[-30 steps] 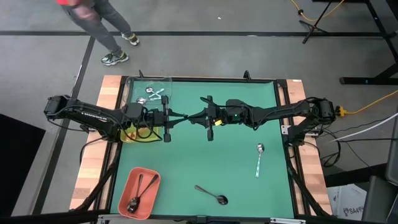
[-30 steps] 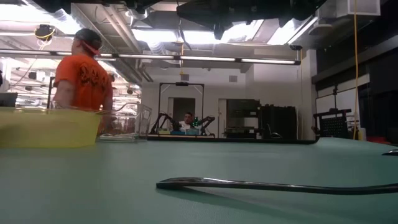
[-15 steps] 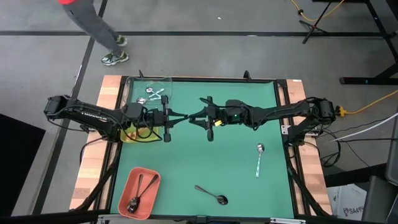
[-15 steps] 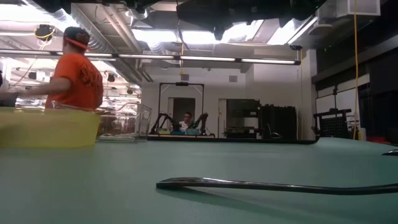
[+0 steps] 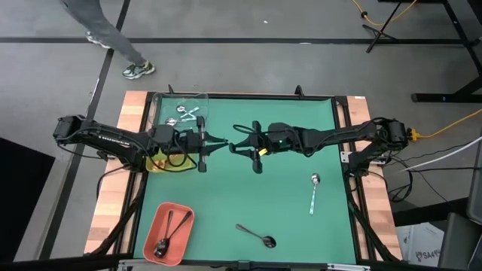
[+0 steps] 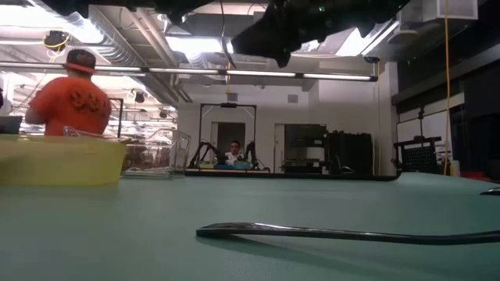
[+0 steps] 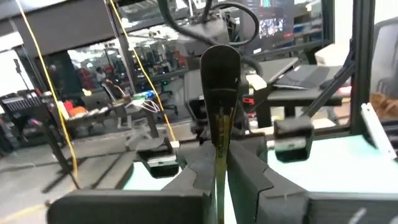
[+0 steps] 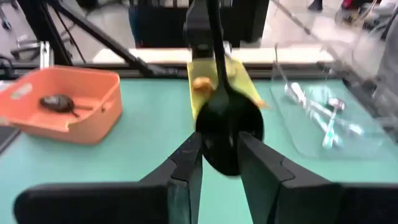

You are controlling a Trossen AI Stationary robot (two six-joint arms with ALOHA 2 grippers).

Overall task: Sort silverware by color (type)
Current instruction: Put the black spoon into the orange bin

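Overhead, table-level and wrist views share table.

Green worktop. Directly on it: clear tray, yellow tray, orange tray. Loose: silver spoon, dark spoon.

Two spoons lie on the table's right half — trays sit along its left edge, spoons inside
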